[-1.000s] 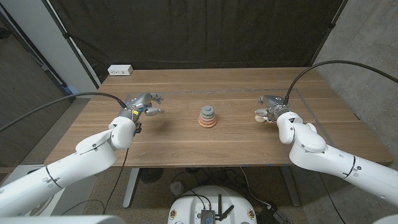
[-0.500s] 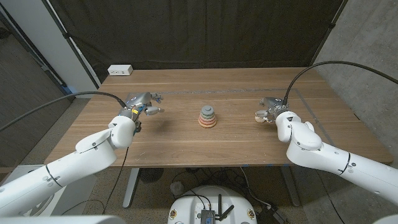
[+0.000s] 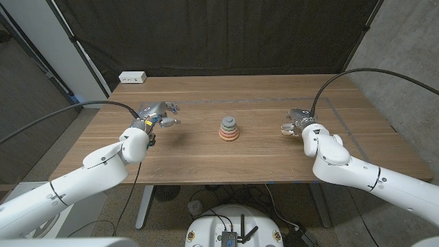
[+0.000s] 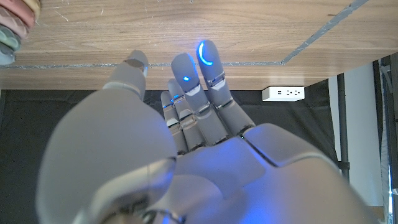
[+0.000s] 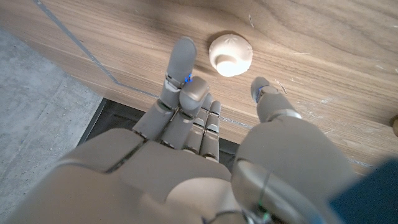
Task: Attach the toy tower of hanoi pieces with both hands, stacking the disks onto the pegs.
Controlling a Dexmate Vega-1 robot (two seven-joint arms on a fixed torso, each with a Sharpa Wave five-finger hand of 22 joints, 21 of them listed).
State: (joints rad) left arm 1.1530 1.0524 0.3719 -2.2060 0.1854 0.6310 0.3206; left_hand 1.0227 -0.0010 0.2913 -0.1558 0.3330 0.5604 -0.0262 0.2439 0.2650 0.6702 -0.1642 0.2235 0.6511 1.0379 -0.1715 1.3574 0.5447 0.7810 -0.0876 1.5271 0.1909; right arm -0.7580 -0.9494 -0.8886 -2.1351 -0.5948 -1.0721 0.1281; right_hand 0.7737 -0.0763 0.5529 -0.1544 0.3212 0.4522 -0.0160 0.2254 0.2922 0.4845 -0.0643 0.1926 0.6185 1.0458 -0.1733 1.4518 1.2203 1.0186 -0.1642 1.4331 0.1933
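nearest hand: the right hand [image 3: 299, 122] by a long way. The loose cream piece [image 5: 230, 55] sits on the table [image 3: 206, 154] just past its fingertips [image 5: 182, 53].

which way: straight ahead of the reaching fingers and thumb, not touched yet as far as I can tell.

right hand state: fingers apart, holding nothing.

left hand [image 3: 156, 113]: well away on the other side, fingers spread, also holding nothing.

the piece: small, round, pale, with a raised centre. No long axis, so approach angle shouldn't matter much.

the stack [image 3: 229, 129]: mid-table between both hands, disks in grey, green and pink, widest at the bottom.
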